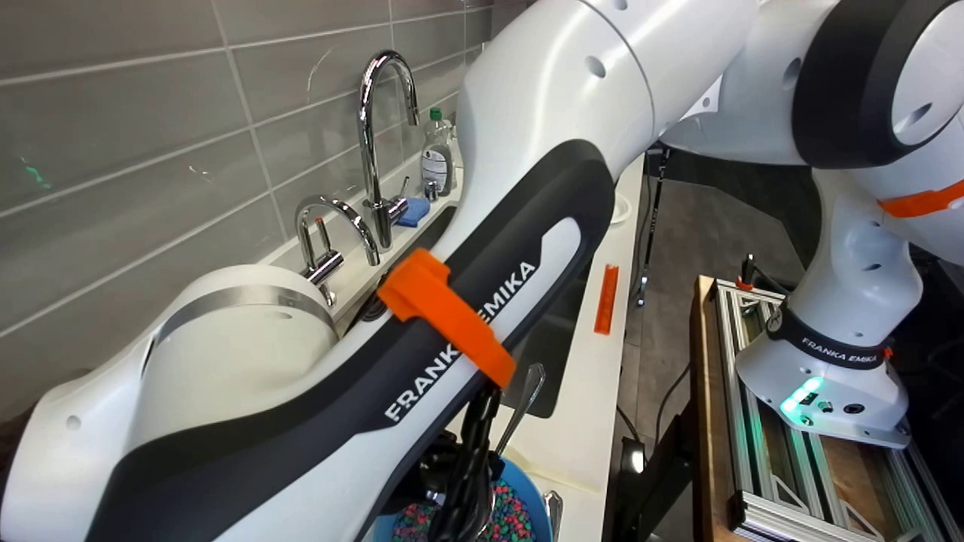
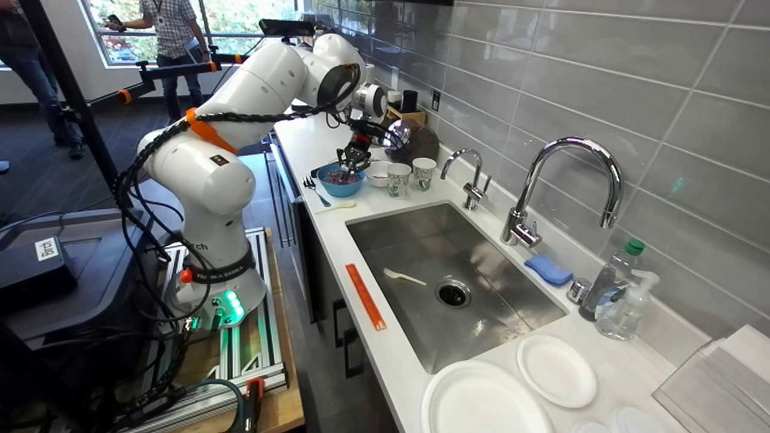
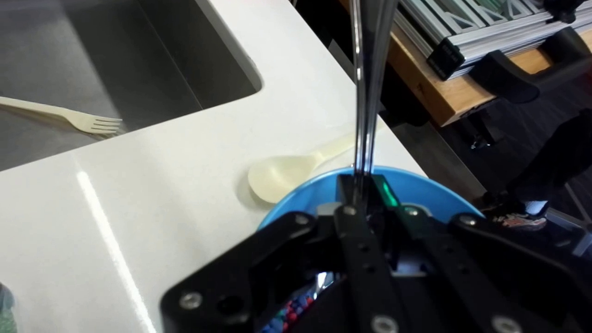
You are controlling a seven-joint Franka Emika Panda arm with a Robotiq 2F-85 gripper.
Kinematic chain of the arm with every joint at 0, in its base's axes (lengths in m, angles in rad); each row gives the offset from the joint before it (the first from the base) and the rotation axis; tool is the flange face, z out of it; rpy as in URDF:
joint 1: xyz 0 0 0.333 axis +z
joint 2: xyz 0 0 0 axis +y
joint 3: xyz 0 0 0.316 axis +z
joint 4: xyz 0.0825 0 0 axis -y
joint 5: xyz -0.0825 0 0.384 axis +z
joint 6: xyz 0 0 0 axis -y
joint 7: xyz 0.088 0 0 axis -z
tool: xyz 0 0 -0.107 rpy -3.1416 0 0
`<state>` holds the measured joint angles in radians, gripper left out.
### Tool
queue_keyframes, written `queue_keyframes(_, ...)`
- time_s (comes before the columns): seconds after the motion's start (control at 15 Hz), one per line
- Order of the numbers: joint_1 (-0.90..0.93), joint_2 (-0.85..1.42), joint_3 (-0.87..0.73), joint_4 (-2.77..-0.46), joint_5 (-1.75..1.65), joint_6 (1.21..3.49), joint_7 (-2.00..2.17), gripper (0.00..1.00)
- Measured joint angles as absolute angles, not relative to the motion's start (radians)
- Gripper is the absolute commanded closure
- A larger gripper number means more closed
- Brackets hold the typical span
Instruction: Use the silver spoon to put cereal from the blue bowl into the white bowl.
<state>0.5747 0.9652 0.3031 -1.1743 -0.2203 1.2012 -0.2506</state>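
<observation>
1 gripper (image 3: 362, 185), clamped on silver spoon (image 3: 367, 92), handle twd 12 o'clock in wrist view, prob. so scoop end reaches cereal (image 1: 512, 513) in blue bowl (image 2: 340, 190); white bowl (image 2: 376, 180) sits beside, abt. 3 o'clock in an exterior view, prob. for short transfer.

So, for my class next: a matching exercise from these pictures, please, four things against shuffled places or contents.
1. shiny metal spoon
2. pale cream fork
3. round bright-blue bowl
4. flat orange-red strip

A. holds small multi-coloured cereal pieces
B. in the rectangular steel sink
C. between sink and outer edge of white counter
D. clamped in black two-fingered gripper

Pairs: 1-D; 2-B; 3-A; 4-C
</observation>
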Motion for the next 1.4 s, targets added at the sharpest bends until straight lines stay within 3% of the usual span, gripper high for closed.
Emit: queue_keyframes(1.4,0.586,0.977,0.297,-1.158,-0.267,1.321,-0.258,0.97)
